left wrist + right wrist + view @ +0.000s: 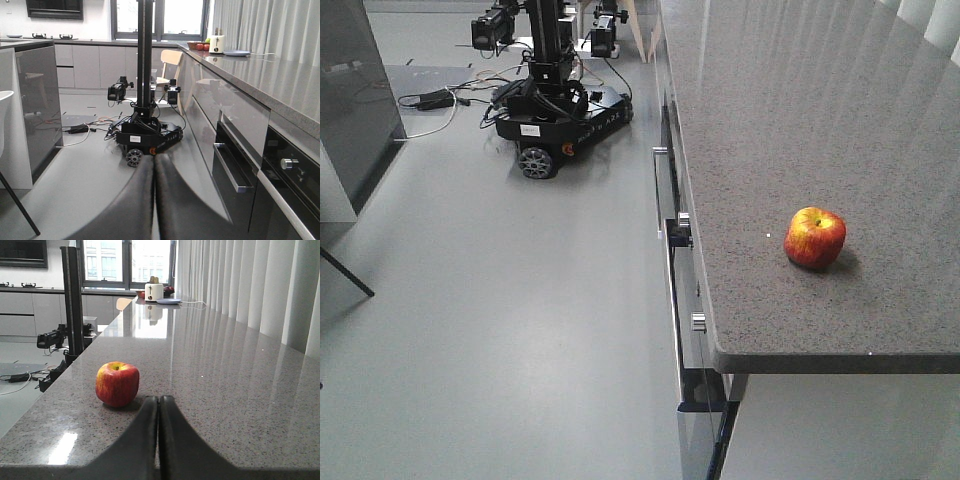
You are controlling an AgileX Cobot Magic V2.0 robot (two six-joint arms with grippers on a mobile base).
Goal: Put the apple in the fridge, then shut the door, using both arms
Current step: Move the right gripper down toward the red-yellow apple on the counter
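The apple, red with yellow patches, rests on the grey speckled counter near its front edge. In the right wrist view the apple sits just beyond and a little left of my right gripper, which is shut and empty, held level in front of the counter's near edge, above the height of its top. My left gripper is shut and empty too, hanging over the floor beside the counter's drawers. The dark grey face of the fridge stands at the left, also seen as the fridge. Its interior is out of view. Neither arm shows in the exterior view.
A wheeled black robot base with a tall mast stands ahead on the floor, with cables beside it. Drawer handles and an oven knob jut from the counter front. A toaster sits at the far end. A chair leg crosses at left.
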